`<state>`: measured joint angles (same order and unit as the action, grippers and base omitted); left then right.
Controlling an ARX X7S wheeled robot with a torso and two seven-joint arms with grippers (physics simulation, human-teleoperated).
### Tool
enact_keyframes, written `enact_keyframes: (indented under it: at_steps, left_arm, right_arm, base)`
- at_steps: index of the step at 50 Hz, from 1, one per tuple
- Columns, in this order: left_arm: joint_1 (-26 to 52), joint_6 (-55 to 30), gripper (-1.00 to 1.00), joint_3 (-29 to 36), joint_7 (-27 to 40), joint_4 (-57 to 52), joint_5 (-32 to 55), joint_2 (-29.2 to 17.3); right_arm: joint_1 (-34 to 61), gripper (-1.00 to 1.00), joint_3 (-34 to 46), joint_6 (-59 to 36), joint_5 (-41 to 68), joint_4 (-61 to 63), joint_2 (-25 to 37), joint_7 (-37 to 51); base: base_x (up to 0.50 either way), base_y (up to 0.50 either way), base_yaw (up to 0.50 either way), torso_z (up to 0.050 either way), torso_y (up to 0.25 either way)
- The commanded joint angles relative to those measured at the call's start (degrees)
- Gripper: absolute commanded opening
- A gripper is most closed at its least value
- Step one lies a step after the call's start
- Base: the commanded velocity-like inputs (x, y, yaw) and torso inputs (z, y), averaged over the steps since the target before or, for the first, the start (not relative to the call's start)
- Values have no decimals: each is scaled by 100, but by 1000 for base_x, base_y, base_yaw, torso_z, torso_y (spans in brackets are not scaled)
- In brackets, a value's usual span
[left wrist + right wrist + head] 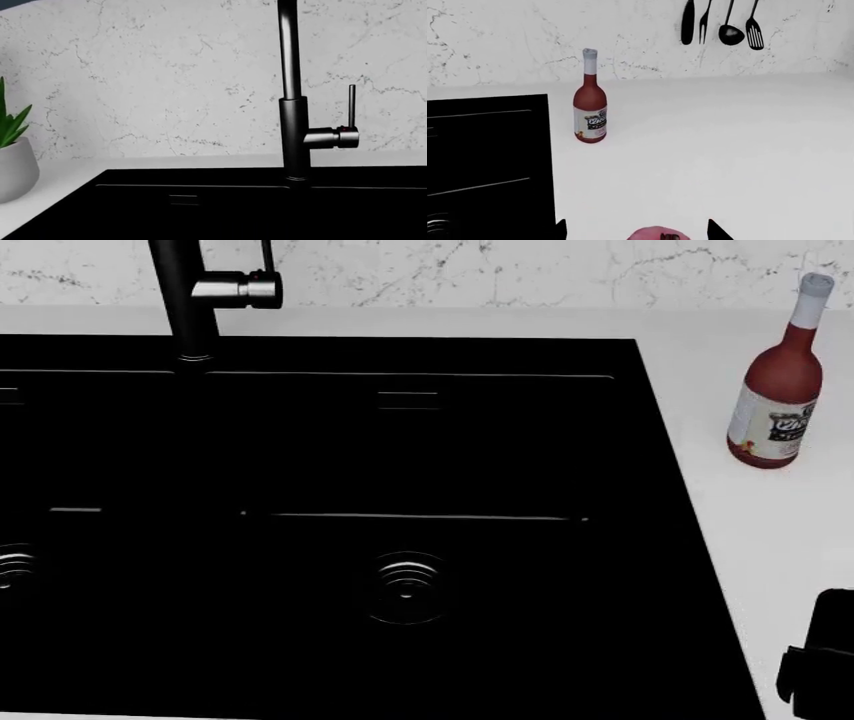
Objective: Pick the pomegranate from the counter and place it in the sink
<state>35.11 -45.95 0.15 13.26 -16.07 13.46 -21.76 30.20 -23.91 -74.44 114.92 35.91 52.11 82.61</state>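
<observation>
The pomegranate (656, 234), pink-red with a dark crown tip, lies on the white counter (727, 150) at the very edge of the right wrist view. Only its top shows. My right gripper (638, 231) is open, with a dark fingertip on each side of the fruit and a gap to both. A dark part of the right arm (817, 665) shows in the head view over the counter (787, 540), right of the black sink (641, 440). The pomegranate is out of the head view. My left gripper shows in no view; its camera looks over the sink (133, 210).
A tall red sauce bottle (590, 107) stands on the counter beside the sink's right edge; it also shows in the head view (778, 390). A black faucet (293, 130) rises behind the sink. A grey plant pot (13, 170) stands left of the sink. Black utensils (720, 22) hang on the backsplash.
</observation>
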Motion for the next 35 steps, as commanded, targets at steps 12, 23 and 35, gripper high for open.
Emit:
enact_keyframes:
  at_steps: [12,23,35]
  left_arm:
    - [-72,-1,100,33,34,-28,22,-2]
    - [-58,-10,100,76,48,-22,25,2]
    - [-69,-48,100,90,69,-82,45,-4]
  right_arm:
    - [-791,100,-531,42,-54,95,-10,-229]
    - [-1021,100,-821,18,-171,42,27,-384]
    - [-957,100,-718,-10,-446,-123,40,-630]
  base:
    - [0,0,0,0,0]
    - [0,0,0,0,0]
    - [0,0,0,0,0]
